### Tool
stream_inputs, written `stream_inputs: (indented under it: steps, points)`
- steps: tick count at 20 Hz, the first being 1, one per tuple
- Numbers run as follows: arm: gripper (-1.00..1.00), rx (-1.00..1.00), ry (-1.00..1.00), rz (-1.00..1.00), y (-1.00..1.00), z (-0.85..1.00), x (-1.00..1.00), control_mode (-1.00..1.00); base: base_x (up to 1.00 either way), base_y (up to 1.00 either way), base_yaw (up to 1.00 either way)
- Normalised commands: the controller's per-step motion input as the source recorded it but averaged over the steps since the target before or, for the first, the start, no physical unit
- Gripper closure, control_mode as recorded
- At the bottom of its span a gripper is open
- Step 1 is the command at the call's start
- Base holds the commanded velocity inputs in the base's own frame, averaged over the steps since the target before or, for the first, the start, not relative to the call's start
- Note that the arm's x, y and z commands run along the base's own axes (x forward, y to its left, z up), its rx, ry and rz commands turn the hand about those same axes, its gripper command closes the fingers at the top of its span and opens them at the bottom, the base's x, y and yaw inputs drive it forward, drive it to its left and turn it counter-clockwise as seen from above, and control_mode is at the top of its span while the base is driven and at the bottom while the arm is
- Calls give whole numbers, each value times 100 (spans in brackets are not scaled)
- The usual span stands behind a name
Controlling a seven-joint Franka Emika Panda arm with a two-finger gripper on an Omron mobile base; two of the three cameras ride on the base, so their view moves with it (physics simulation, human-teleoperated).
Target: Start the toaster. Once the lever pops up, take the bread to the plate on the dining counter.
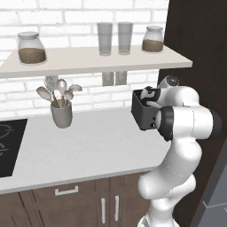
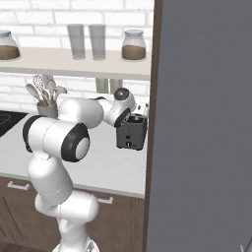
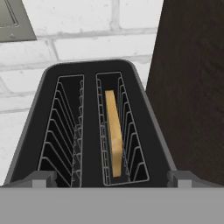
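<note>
Two base views from behind the arm, flanking the toaster [image 2: 132, 132]; hand view close above its slots.

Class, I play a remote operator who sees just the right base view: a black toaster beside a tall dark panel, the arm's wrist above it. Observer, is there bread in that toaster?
Observer: Yes. The hand view looks down into the toaster, and one slice of bread stands in one of its two slots.
Operator: And the other slot?
Observer: Its wire rack holds nothing.
Operator: Is the end effector gripping anything?
Observer: No. The end effector is open, its fingertips at either end of the toaster's near edge.
Operator: What lies further left on the worktop?
Observer: The left base view shows a black cooktop at the counter's left end.
</note>
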Motion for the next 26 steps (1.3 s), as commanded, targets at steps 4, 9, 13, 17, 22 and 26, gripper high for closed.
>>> stream_inputs:
  steps: [4,9,13,17,22,26]
  points:
    - [-100,0,0,0,0,0,0,-100,0,0,0]
    - [-100,0,0,0,0,0,0,-100,0,0,0]
    - [-100,0,0,0,0,0,0,-100,0,0,0]
    - [-100,0,0,0,0,0,0,-100,0,0,0]
    - [-100,0,0,0,0,0,0,-100,0,0,0]
    - [-100,0,0,0,0,0,0,-100,0,0,0]
